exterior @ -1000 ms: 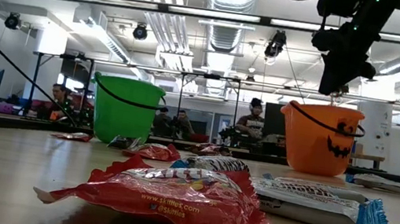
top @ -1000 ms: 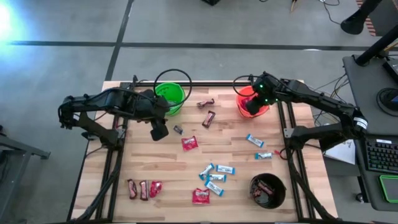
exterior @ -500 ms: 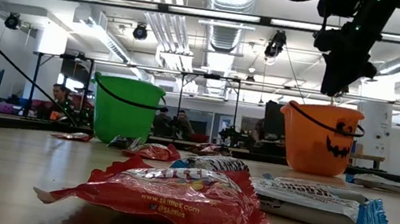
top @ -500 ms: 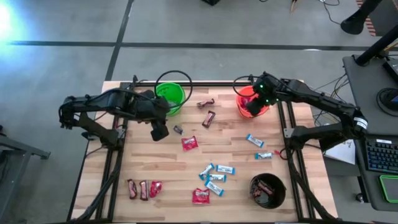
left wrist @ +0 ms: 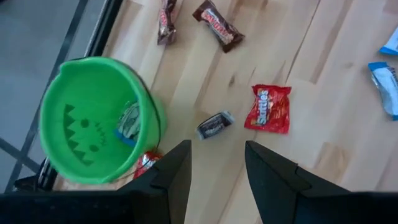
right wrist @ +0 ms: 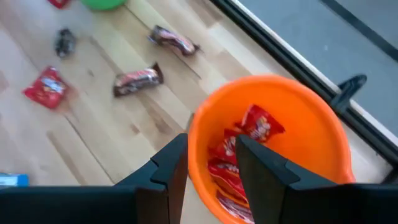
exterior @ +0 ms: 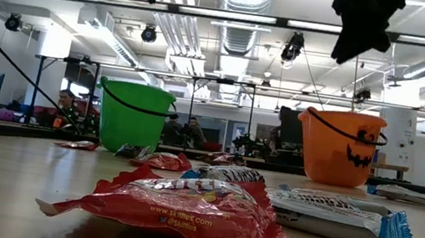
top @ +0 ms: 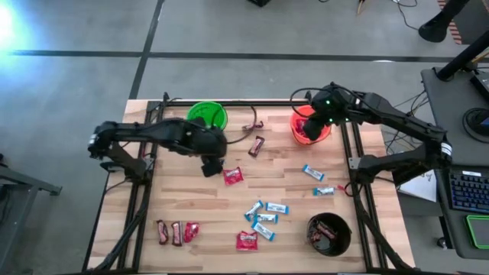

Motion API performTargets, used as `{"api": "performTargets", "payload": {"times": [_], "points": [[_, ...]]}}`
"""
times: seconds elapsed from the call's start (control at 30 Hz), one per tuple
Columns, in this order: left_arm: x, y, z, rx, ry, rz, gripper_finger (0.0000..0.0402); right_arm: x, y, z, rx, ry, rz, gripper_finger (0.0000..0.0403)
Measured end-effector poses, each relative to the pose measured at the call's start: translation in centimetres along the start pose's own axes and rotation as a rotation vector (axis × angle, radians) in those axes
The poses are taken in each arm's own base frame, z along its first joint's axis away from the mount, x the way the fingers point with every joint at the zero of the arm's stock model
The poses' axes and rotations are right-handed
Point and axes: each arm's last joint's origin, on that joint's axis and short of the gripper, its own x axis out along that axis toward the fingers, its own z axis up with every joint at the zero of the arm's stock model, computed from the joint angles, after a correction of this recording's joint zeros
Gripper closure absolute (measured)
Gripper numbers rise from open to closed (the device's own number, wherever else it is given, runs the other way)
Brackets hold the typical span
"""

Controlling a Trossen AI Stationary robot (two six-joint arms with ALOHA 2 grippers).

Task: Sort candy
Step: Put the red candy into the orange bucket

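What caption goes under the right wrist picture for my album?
The open right gripper hovers over an orange bucket holding red candy packets, with brown bars lying on the wooden table.

A: Surface is a light wooden plank table [top: 191, 202] with a black metal frame.

B: What's sitting on it?

A: Three round plastic buckets: green [top: 208, 117] at the far left, orange [top: 309, 128] at the far right, black [top: 328, 234] at the near right corner.

B: Loose candy?

A: Two dark brown bars [top: 256, 145] between green and orange. One flat red packet [top: 232, 176] mid-table, a small dark sweet [left wrist: 214, 124] just beside it. A cluster of light-blue-and-white bars [top: 264, 215] nearer the front, two more [top: 312, 173] toward the right. Another red packet [top: 246, 241] at the front edge. Brown bars and a red packet [top: 176, 231] near left.
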Motion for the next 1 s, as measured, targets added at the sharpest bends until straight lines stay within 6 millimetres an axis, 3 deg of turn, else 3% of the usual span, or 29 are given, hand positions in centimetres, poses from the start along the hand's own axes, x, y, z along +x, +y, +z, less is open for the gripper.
{"api": "performTargets", "payload": {"times": [0.23, 0.47, 0.8, 1.0], "points": [[4.3, -2.6, 1.6, 0.044, 0.081, 0.032, 0.0269, -1.0, 0.4, 0.4, -0.014, -0.025, 0.017, 0.0275], [8.7, -4.7, 2.0, 0.101, 0.209, 0.082, 0.0269, -1.1, 0.2, -0.4, -0.021, 0.065, -0.013, 0.0275], [11.8, -6.0, 1.9, 0.125, 0.196, 0.075, 0.0269, -1.1, 0.0, -1.1, -0.015, 0.135, -0.03, 0.0275], [13.7, -6.4, 0.8, 0.133, 0.203, 0.075, 0.0269, -1.1, 0.0, -1.1, -0.016, 0.139, -0.031, 0.0275]]}}
